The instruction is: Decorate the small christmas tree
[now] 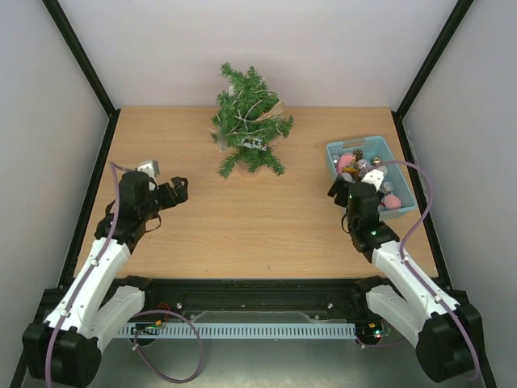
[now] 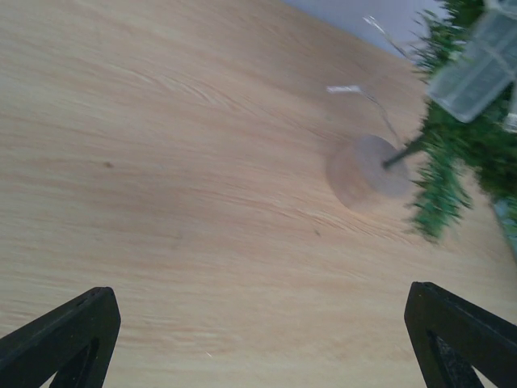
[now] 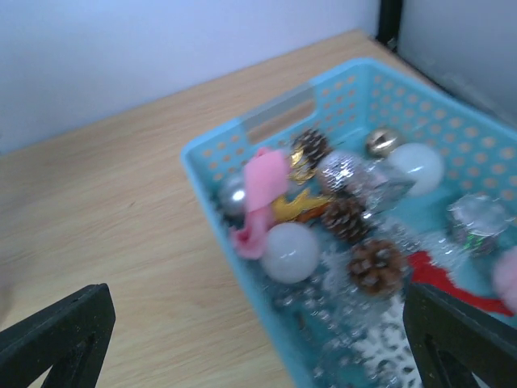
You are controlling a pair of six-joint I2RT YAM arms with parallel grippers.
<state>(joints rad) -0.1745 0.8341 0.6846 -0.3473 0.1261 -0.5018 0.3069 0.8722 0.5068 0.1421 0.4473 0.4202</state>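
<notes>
The small christmas tree (image 1: pixel 249 121) stands at the back middle of the table, with thin wire strands and a tan bow in its branches. In the left wrist view its green branches (image 2: pixel 452 162) and round base (image 2: pixel 367 170) show at the upper right. My left gripper (image 1: pixel 179 191) (image 2: pixel 258 339) is open over bare wood, left of the tree and well apart from it. My right gripper (image 1: pixel 339 187) (image 3: pixel 258 339) is open above the near left edge of the light-blue basket (image 1: pixel 355 141) (image 3: pixel 212 174), holding nothing.
The basket holds several ornaments: a white ball (image 3: pixel 289 251), a pink ribbon (image 3: pixel 265 198), pine cones (image 3: pixel 376 265), silver baubles and a white snowflake. A clear plastic box (image 2: pixel 477 69) hangs in the tree. Walls and black frame posts (image 1: pixel 81 56) enclose the table.
</notes>
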